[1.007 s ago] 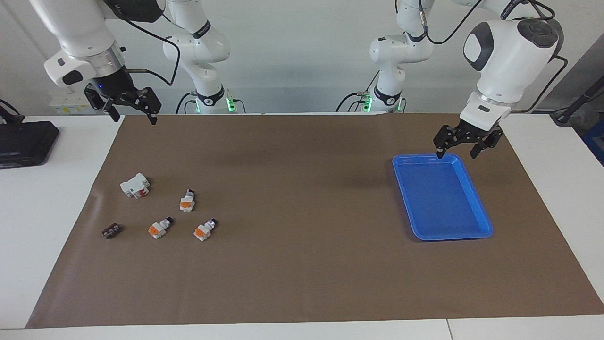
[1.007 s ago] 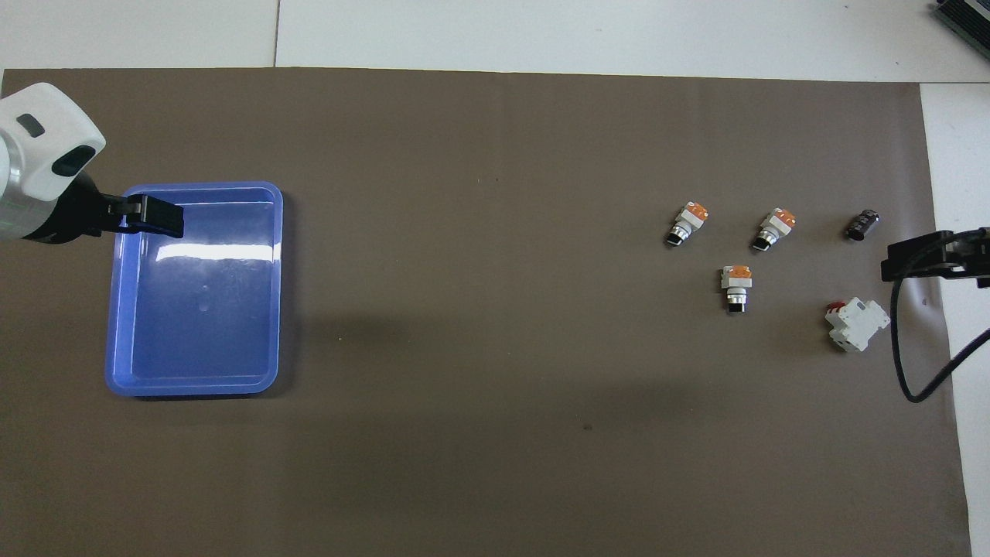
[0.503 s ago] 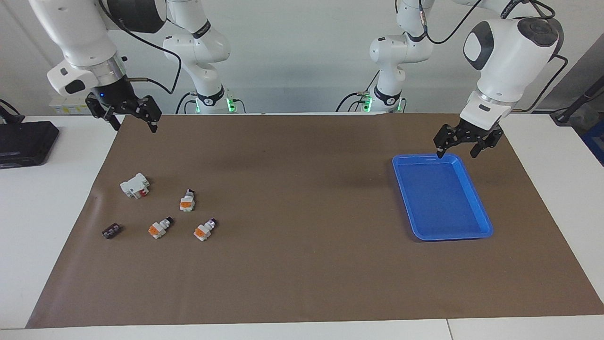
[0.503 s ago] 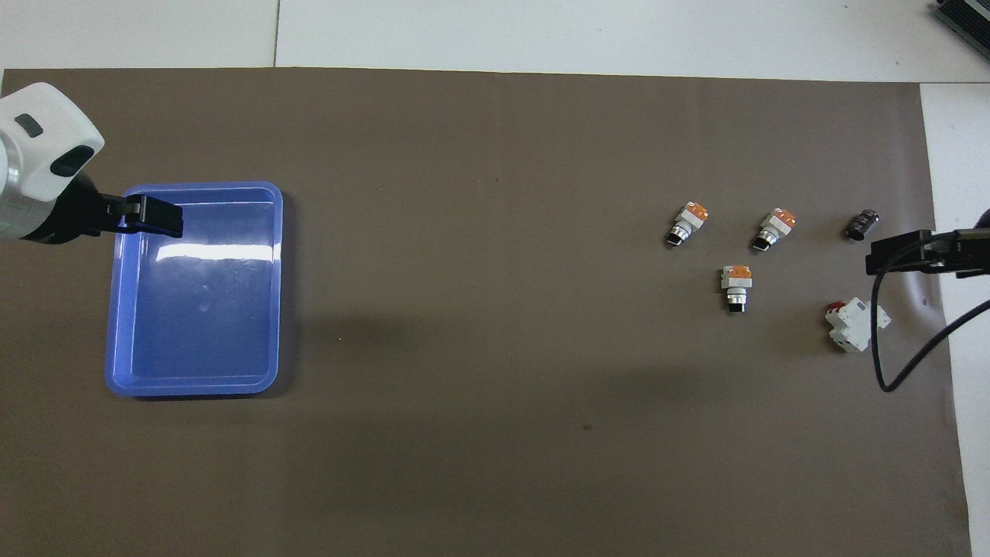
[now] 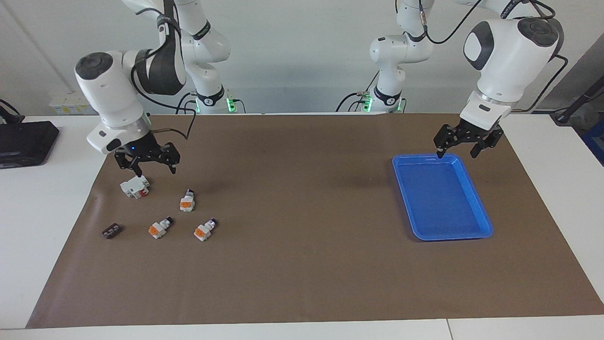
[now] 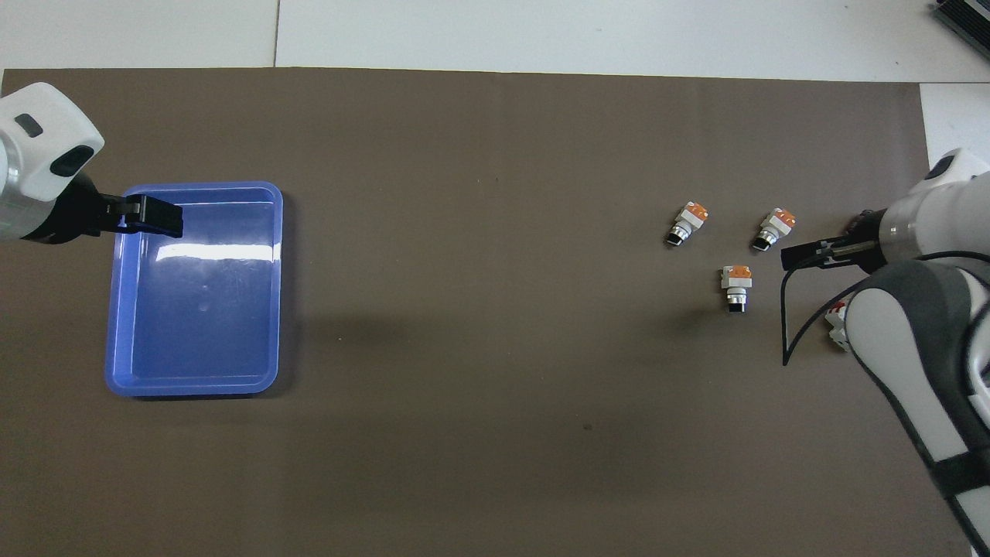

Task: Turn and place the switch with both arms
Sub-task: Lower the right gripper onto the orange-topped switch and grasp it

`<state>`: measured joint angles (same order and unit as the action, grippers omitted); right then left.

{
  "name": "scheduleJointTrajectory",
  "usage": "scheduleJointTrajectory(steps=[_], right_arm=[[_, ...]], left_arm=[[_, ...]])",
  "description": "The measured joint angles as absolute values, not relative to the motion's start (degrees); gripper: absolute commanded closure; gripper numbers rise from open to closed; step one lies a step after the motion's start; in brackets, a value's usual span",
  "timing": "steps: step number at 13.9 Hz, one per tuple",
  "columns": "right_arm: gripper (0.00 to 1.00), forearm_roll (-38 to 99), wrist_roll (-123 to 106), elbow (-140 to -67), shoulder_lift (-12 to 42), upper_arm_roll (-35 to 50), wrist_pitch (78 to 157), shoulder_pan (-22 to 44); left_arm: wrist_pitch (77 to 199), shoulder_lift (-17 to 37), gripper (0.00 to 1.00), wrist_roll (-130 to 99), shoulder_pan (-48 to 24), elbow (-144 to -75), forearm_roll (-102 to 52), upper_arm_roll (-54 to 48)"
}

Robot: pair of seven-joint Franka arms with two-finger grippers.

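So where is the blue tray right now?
The blue tray lies flat on the brown mat toward the left arm's end of the table, empty. The open left gripper hangs over its edge nearest the robots.

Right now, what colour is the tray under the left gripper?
Blue, plain. The tray shows best in the facing view, the left gripper over its rim.

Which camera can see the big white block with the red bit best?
The facing view. There the larger white plastic block with a red mark shows whole, just below the open right gripper. In the overhead view the right arm covers nearly all of it; only a red-and-white corner peeks out.
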<state>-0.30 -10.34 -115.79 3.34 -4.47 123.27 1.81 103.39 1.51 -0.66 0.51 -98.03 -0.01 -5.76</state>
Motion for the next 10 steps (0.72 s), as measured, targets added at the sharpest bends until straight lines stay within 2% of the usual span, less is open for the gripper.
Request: scheduleJointTrajectory(steps=[4,10], right_arm=[[0.00,-0.29,-12.55,-122.26,11.42,-4.52,138.68,1.69],[0.00,4.96,-12.66,-122.99,12.49,-4.19,140.78,1.89]], left_arm=[[103.39,1.51,0.00,-0.66,0.51,-98.03,-0.01,-5.76],[103.39,1.51,0.00,-0.66,0.51,-98.03,-0.01,-5.76]])
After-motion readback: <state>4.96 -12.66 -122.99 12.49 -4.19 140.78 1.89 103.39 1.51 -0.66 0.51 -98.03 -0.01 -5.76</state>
